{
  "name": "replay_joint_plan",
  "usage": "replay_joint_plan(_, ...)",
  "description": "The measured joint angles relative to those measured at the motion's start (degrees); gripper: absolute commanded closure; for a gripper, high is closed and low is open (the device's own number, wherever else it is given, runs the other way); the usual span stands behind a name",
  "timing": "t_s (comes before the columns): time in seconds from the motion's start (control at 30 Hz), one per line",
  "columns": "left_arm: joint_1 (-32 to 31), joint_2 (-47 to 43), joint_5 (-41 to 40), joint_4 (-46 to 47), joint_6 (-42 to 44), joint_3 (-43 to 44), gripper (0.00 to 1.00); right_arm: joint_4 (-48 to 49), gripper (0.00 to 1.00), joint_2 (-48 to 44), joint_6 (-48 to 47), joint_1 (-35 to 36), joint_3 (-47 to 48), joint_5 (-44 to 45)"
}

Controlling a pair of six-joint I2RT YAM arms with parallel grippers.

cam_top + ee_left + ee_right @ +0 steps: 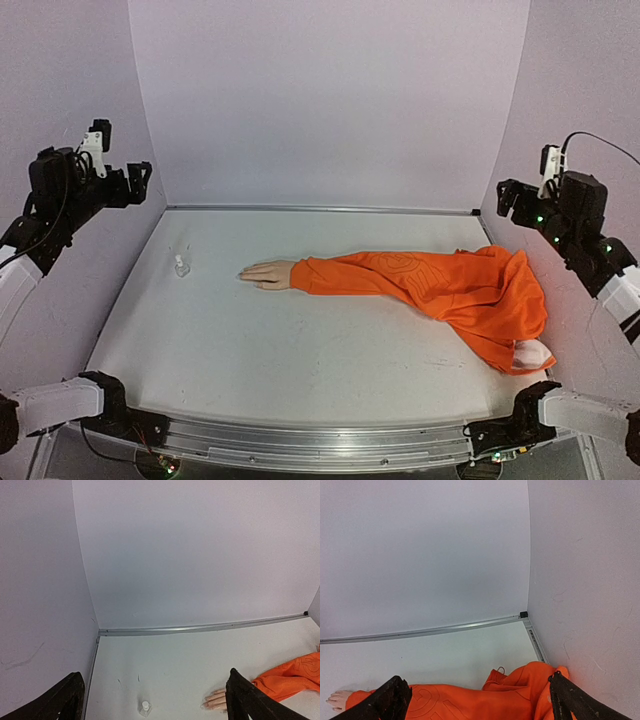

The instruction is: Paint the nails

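A pale mannequin hand lies flat on the table, fingers pointing left, sticking out of an orange sleeve. Its nails are too small to make out. A small clear bottle with a white cap stands left of the hand. My left gripper is raised high at the left wall, open and empty. My right gripper is raised high at the right wall, open and empty. The left wrist view shows the bottle and the hand far below; the right wrist view shows the sleeve and the hand.
The orange garment bunches in a heap at the right, near the table's front right corner. Lilac walls close in the table on three sides, with a metal rail along the back edge.
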Motion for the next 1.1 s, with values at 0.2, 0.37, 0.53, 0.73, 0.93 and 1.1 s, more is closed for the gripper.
replay_joint_plan(0.2, 1.64, 8.83, 1.07, -1.68, -4.28, 0.0, 0.01, 1.79, 0.02, 8.96, 0.96, -2.34, -0.68, -2.38)
replay_joint_plan(0.37, 2.97, 17.55, 3.61, -4.52, -8.44, -0.04, 0.01, 3.48, 0.02, 15.54, 1.55, -4.11, -0.7, -8.02)
replay_joint_plan(0.53, 4.07, 26.88, 7.13, -8.02, -12.79, -0.02, 0.08, 5.9, 0.02, 20.11, 2.51, -5.46, -0.72, -15.58)
replay_joint_plan(0.73, 4.63, 38.84, 10.99, -13.33, -16.9, 0.74, 0.16, 8.26, 0.02, 24.52, 4.07, -6.36, -0.7, -25.03)
replay_joint_plan(0.93, 4.44, 47.04, 11.34, -18.43, -19.26, 4.13, 0.23, 10.56, 0.02, 25.29, 5.25, -6.71, -0.7, -32.35)
replay_joint_plan(1.1, 4.39, 50.64, 9.11, -21.29, -20.04, 8.17, 0.23, 11.85, 0.02, 25.29, 5.42, -6.75, -0.7, -35.93)
